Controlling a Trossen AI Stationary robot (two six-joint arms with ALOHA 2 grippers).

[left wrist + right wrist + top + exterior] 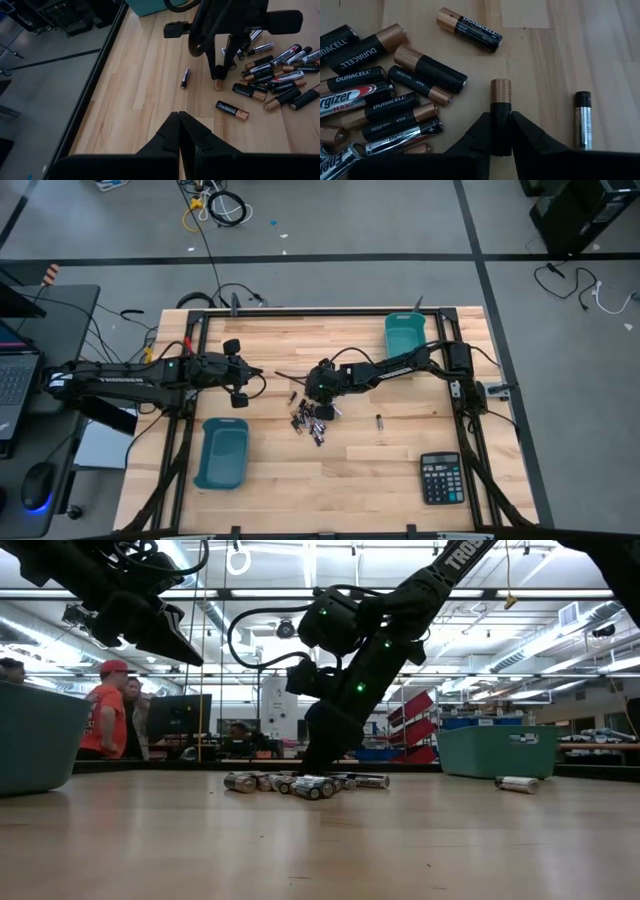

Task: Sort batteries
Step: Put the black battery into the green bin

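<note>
Table [380,480]: wood top; both arms reach over it from opposite sides.
Bins: one teal bin [222,452] on the left arm's side near the front edge, the other bin [405,332] at the far edge on the right arm's side.
Calculator [441,478]: front corner on the right arm's side, well apart from the work.
Left gripper [179,131]: raised above the table on its own side of the pile; fingers pressed together, holding nothing.
Right gripper [501,134]: down at the table, at the edge of the pile; fingers narrowed onto one cell.
Pile [310,423]: the loose batteries lie flat and crowded near the table's middle, many touching.
Held cell [500,116]: black body with copper end, between the two right fingers; its long axis runs along the fingers, copper end pointing away from the wrist.
Stray cell [380,420]: silver and black, lying alone on the right arm's side of the pile.
Key relation: the cell is already gripped across its width, so the lift appears to need only a straight rise; the pile's nearest cells lie just beside one finger.
Nearer arm: right.
</note>
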